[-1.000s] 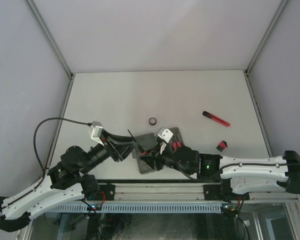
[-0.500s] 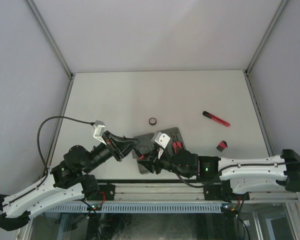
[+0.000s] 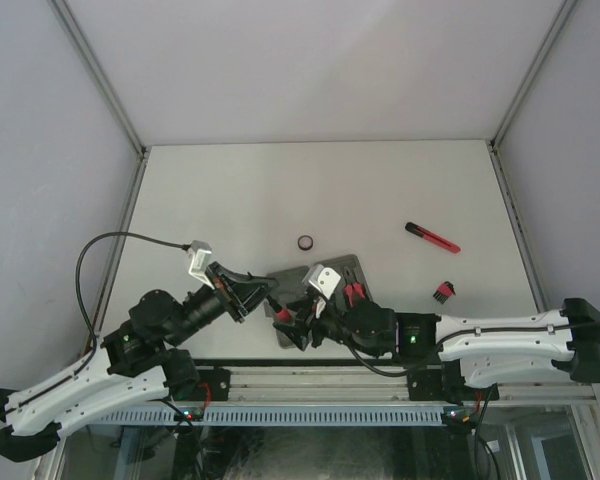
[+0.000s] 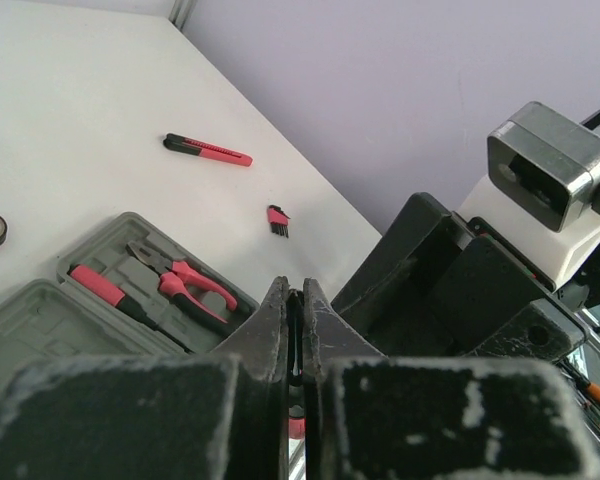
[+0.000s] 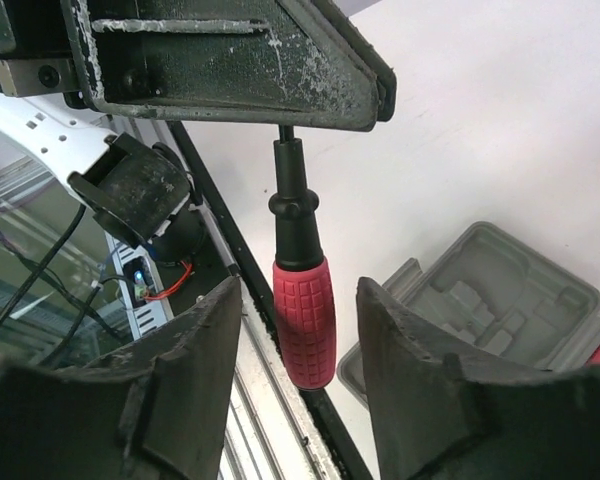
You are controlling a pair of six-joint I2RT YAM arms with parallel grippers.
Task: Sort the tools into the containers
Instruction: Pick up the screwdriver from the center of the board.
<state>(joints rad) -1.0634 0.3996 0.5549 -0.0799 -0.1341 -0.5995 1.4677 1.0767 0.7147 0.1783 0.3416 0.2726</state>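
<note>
Handed over for the case (image 5: 500, 290): screwdriver (image 5: 302, 310) shaft pinched in left gripper (image 4: 295, 310), handle freed between right gripper (image 5: 298, 290)'s newly parted jaws.

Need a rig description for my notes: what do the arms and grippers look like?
The left arm and right arm match: white shell links, black joints, a grey boxy wrist camera each. A black cable loops off the left one. The left gripper and right gripper have black, scuffed, wedge-shaped fingers.
</note>
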